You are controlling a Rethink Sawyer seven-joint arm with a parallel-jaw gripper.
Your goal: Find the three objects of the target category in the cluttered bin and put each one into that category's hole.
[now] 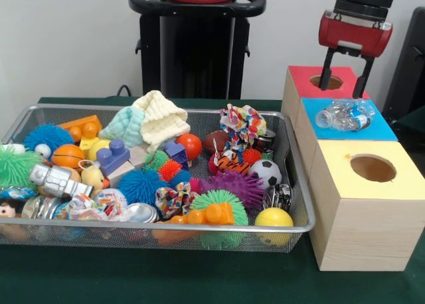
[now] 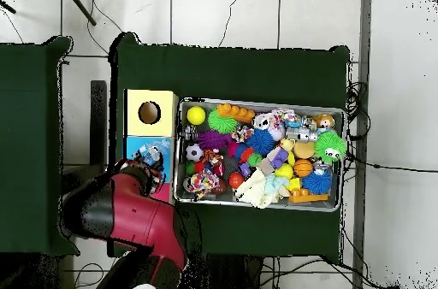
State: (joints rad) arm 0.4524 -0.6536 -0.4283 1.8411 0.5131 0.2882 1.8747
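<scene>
We see the jaws spread wide and empty, their two dark fingers hanging above the blue-topped box. Above them sits the red wrist housing of the arm, which in the overhead view reaches in from the bottom left.

Just in front of a red-topped box we find the blue-topped box with a crumpled clear plastic bottle lying on its lid, covering the middle of it. Nearest the camera stands a yellow-topped box, its hole open.

Beside the three boxes, on the green table, lies the cluttered bin, a wide wire-mesh basket heaped with toys. Among them we make out a small soccer ball, a yellow ball, a purple spiky ball, a blue spiky ball, a pale yellow cloth and a blue building block.
</scene>
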